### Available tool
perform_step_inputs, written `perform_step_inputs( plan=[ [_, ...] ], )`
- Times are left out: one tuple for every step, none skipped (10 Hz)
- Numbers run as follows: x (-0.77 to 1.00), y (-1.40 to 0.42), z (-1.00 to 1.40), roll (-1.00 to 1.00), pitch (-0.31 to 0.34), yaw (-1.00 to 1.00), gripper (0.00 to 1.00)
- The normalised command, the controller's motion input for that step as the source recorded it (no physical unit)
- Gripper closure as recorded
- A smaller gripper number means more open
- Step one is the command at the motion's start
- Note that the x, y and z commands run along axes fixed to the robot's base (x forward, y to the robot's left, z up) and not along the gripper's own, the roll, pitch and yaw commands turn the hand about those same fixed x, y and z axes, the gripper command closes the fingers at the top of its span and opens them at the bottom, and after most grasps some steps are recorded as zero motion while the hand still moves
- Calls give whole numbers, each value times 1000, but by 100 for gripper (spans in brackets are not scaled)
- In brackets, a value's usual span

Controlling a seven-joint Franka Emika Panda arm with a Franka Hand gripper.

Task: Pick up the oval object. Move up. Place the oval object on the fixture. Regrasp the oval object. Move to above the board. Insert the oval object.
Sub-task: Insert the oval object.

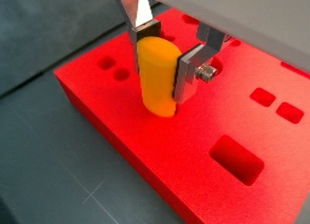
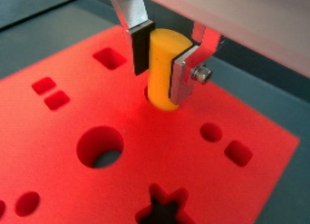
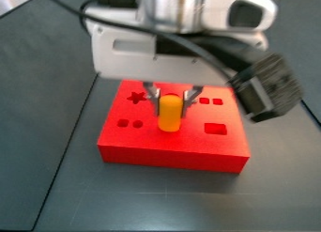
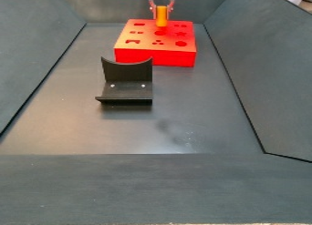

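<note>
The oval object (image 1: 158, 78) is an orange-yellow peg held upright between my gripper's (image 1: 168, 69) silver fingers (image 1: 193, 72). It shows in both wrist views, and in a wrist view its lower end (image 2: 165, 101) reaches down to the top of the red board (image 2: 121, 173), at a hole there. My gripper (image 3: 170, 95) stands over the middle of the board (image 3: 175, 146) in a side view, with the peg (image 3: 168, 114) below it. The dark fixture (image 4: 127, 80) stands apart from the board (image 4: 159, 48), nearer the camera.
The board's top has a star hole (image 2: 161, 208), a round hole (image 2: 101, 148) and square holes (image 2: 109, 57). Dark sloped walls (image 4: 49, 83) enclose the grey floor (image 4: 183, 128). A black cable bundle (image 3: 269, 90) hangs beside the arm.
</note>
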Motion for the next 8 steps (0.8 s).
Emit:
perform_step_inputs(
  plan=[
    [-183, -66, -1000, 61, -116, 0, 100],
    [-86, 0, -740, -6, -144, 0, 100],
    [0, 0, -49, 0, -40, 0, 100],
    [0, -86, -29, 0, -76, 40, 100],
    [0, -66, -400, 54, -269, 180, 100],
    [389, 189, -591, 54, -44, 486, 100],
    [240, 231, -463, 41, -70, 520, 100],
    [0, 0, 0, 6, 0, 0, 100]
  ],
)
